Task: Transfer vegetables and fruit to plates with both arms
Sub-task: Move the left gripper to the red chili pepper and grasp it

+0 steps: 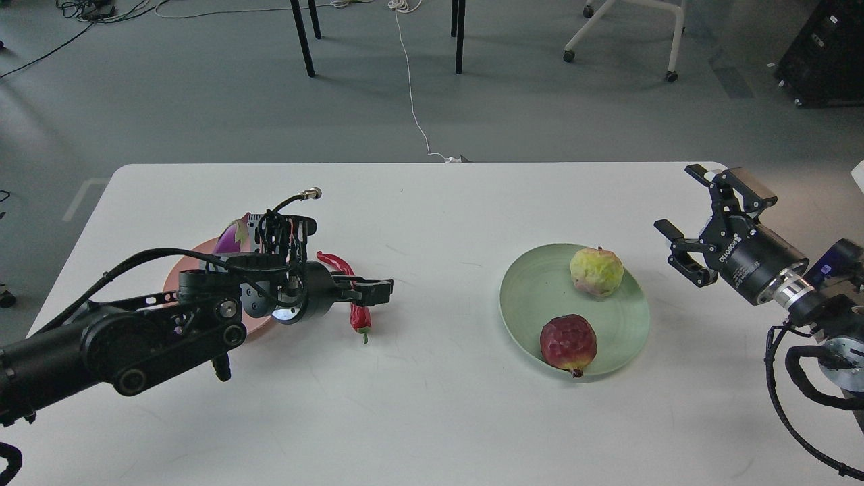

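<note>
The pale green plate (pixel 521 297) at the right holds the bumpy yellow-green fruit (pixel 597 271) and the dark red pomegranate (pixel 568 342). The red chili pepper (pixel 358 315) lies on the table beside the pale pink plate (pixel 196 248). My left gripper (pixel 379 291) sits low over the chili's middle and hides part of it; seen side-on, I cannot tell whether its fingers touch or hold the chili. Only the eggplant's cap (pixel 233 236) shows on the pink plate; my left arm hides the rest. My right gripper (pixel 679 217) is open and empty, right of the green plate.
The white table (pixel 432 418) has its far edge behind the plates. Black chair legs (pixel 302 37), a white cable (pixel 412 88) and a wheeled chair base (pixel 621 40) stand on the grey floor beyond. My left arm lies across the table's left front.
</note>
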Robot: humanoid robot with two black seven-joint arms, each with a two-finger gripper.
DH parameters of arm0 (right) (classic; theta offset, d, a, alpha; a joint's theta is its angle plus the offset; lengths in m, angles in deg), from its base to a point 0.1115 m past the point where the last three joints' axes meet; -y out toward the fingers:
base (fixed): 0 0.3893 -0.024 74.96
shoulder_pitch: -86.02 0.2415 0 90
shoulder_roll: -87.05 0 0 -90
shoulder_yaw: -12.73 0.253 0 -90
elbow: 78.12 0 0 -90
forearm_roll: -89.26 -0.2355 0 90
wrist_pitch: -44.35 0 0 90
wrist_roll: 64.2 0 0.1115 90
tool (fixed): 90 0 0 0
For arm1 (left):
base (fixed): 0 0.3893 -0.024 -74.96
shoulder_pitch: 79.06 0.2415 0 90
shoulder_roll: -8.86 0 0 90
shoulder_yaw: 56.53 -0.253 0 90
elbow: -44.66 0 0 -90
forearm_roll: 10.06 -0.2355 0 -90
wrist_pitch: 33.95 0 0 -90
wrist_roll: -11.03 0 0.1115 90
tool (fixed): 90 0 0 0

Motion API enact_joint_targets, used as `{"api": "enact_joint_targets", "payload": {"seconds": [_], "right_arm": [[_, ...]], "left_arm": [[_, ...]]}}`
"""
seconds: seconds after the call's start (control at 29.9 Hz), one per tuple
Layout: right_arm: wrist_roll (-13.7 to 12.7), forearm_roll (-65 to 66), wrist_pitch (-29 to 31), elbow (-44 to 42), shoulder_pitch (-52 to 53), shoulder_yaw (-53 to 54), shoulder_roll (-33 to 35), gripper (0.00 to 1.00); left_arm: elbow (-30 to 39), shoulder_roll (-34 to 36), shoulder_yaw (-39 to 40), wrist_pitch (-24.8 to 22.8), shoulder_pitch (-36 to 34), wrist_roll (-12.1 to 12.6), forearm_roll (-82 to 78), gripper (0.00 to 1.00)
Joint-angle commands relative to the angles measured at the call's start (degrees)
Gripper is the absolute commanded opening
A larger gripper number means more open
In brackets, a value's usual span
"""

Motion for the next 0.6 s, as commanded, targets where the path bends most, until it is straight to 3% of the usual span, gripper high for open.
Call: {"api": "enact_joint_targets", "payload": {"seconds": [0.0, 0.4, 0.5, 0.57], "right_arm": [[0.0, 0.0, 0.0, 0.0, 0.0, 0.1, 0.0, 0.97], [0.0, 0.0, 0.0, 0.2, 0.0, 0.7, 0.0, 0.97], [0.0, 0.0, 0.0, 0.2, 0.0, 0.7, 0.0, 0.97], [0.0, 0.0, 0.0, 0.2, 0.0, 0.7, 0.0, 0.97]], "left_arm": [[-1.6, -0.4, -0.1, -0.1, 0.1, 0.5, -0.1, 0.95], [-2.6, -0.5, 0.0, -0.3, 2.1, 0.5, -0.2, 0.94], [-2.6, -0.6, 0.0, -0.3, 2.2, 0.5, -0.2, 0.87], [-2.6, -0.6, 0.1, -0.4, 2.2, 0.5, -0.1, 0.76]]}}
